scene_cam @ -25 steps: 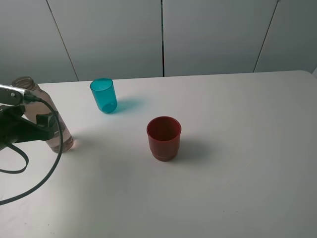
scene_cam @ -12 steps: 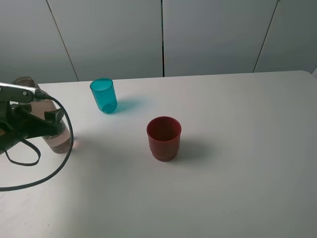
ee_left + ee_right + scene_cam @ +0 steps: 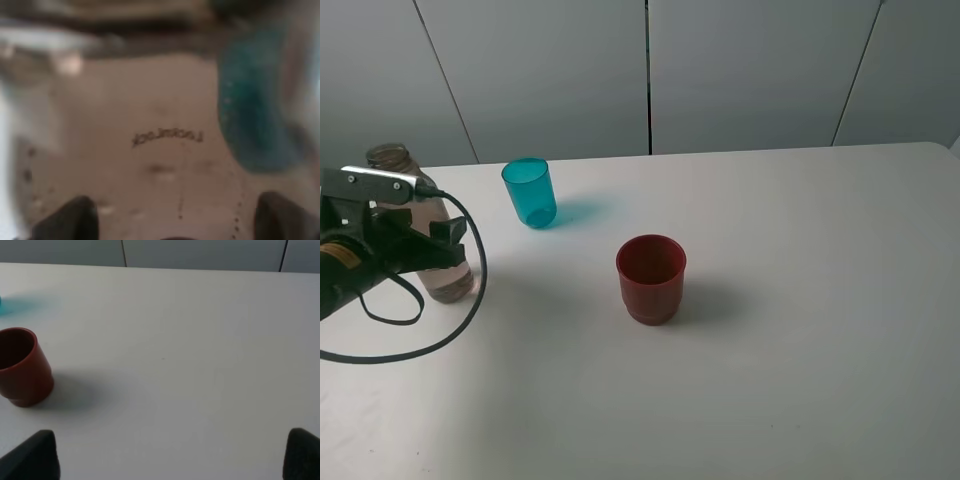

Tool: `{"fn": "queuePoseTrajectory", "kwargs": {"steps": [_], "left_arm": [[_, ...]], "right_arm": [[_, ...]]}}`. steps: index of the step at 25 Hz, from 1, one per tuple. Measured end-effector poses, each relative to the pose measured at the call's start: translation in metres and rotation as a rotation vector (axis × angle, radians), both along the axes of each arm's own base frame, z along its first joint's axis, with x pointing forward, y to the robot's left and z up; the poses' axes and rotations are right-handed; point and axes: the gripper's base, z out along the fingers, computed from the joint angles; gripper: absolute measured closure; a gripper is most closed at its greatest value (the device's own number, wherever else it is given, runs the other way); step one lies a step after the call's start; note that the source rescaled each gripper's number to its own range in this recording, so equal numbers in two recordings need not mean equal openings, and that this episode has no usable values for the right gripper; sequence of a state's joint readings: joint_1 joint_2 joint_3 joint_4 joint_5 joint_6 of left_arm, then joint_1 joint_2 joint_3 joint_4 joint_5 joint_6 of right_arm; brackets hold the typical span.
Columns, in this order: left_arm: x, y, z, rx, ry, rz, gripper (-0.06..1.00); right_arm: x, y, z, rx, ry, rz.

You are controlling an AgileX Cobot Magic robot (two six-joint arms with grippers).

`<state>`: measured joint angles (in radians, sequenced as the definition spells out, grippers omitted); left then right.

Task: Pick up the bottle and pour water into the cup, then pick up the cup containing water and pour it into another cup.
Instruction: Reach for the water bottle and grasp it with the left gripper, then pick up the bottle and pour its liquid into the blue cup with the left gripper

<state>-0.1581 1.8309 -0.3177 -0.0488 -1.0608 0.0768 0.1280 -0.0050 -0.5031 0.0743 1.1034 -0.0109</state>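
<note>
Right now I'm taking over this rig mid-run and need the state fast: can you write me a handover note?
Left gripper: closing on the bottle, upright on the table, left side; no lift evident.
Right gripper: open, holding nothing.
Teal cup upright further back; red cup upright mid-table, apart.
Under way: gripping the bottle. Left: pour into teal cup, then teal cup into red cup.

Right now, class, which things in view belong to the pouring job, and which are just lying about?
Job: bottle, being gripped by the left gripper; teal cup; red cup.
Not part of it: black cable, table, wall panels.
</note>
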Motion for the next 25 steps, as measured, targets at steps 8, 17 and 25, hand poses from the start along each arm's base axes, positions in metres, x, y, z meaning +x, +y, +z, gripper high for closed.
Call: {"fn": "queuePoseTrajectory", "kwargs": {"steps": [8, 17, 25], "left_arm": [[0.0000, -0.0005, 0.0000, -0.013, 0.000, -0.001, 0.70], [-0.0001, -0.0020, 0.0002, -0.012, -0.002, -0.019, 0.70], [0.0003, -0.0055, 0.0023, -0.056, -0.025, -0.045, 0.70]], "right_arm": [[0.0000, 0.0000, 0.0000, 0.000, 0.000, 0.000], [0.0000, 0.0000, 0.0000, 0.000, 0.000, 0.000], [0.0000, 0.0000, 0.0000, 0.000, 0.000, 0.000]]}}
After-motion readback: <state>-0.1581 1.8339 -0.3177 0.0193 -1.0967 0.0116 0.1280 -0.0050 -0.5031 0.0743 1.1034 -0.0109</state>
